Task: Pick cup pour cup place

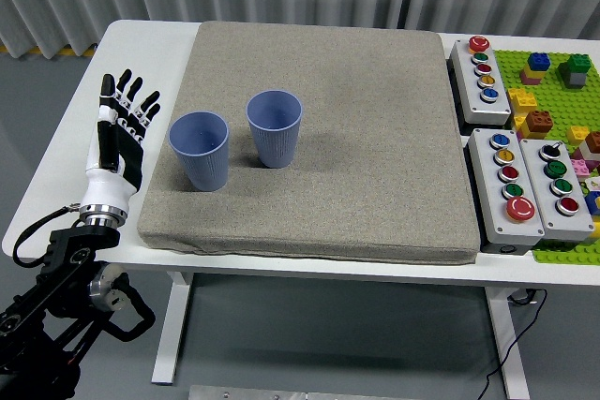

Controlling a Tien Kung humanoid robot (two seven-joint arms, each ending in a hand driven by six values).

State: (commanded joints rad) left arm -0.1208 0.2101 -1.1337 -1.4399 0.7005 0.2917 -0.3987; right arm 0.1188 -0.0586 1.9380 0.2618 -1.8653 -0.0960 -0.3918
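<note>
Left hand (pixel 117 133), fingers spread & holding nothing, hovers at the surface's (pixel 66 138) left edge; nearer cup (pixel 199 150) stands upright just to its right, w/ 2nd cup (pixel 275 127) beyond.

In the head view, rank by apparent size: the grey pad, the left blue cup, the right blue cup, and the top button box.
1. grey pad, by far the largest.
2. top button box.
3. left blue cup and right blue cup: they look alike, so no ranking between them.
</note>
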